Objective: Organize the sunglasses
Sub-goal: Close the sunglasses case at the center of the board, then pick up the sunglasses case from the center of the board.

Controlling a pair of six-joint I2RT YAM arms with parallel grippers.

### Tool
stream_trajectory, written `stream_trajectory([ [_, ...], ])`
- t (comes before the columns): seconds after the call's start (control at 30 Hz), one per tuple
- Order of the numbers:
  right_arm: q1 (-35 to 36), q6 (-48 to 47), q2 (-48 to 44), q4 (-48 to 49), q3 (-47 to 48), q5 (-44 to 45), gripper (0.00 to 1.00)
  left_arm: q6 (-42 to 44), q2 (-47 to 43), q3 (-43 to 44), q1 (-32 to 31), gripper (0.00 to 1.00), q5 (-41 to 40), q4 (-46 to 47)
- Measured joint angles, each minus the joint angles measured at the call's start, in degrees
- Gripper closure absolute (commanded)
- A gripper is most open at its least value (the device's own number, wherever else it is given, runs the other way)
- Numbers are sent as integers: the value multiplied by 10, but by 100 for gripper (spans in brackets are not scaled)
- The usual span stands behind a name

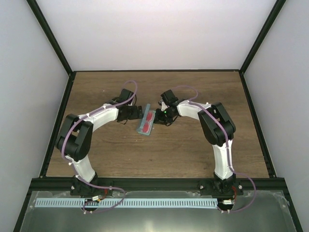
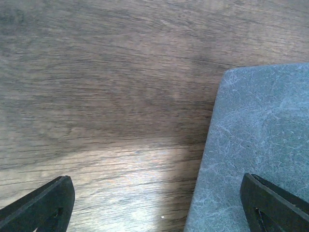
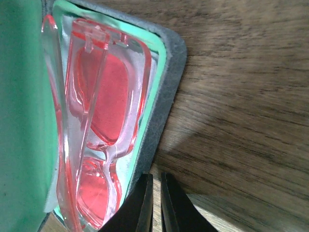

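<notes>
Now the sunglasses (image 3: 108,96) lie folded inside the open grey-blue case (image 3: 166,96). They are in the middle of the top view and down the left side of the right wrist view, resting on a pale green inside. The right claw (image 3: 157,205) sits at the bottom of that view, just beside the edge of the case, with its two fingers pressed nearly together and nothing between them. The left claw (image 2: 157,193) is spread wide and holds nothing; one finger is at the lower left over bare wood and the other is at the lower right over the grey case. I think a few things could go wrong. The case looks light and the wood looks smooth, so a push from one side could make it slide or spin instead of closing. If the lid comes down while a thin red arm sticks up, it could pinch or bend that arm. The red plastic looks thin, so a hard squeeze could crack it. The two claws are close together, so they could bump each other. The table (image 1: 203,150) is brown wood with dark lines in it and a bit of shine. A black frame (image 1: 58,121) runs round it, and plain pale walls (image 1: 154,34) stand on three sides.
</notes>
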Motion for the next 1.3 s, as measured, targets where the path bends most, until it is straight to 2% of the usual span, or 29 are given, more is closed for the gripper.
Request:
stream_trajectory([
  [0.37,3,-6,3,12,0,-13,93,-2,32,14,-50,4,13,-3],
  [0.5,3,-6,3,16,-3,-13,93,3,33,14,-52,0,12,-7],
  [0.67,3,-6,-7,16,-11,4,90,20,26,14,-50,0,1,-9],
  [1.07,-5,-4,-140,-7,-66,62,76,70,7,14,-52,0,35,-4],
  [1.3,-6,-3,-199,-17,-105,93,75,93,17,25,-65,0,39,-11],
])
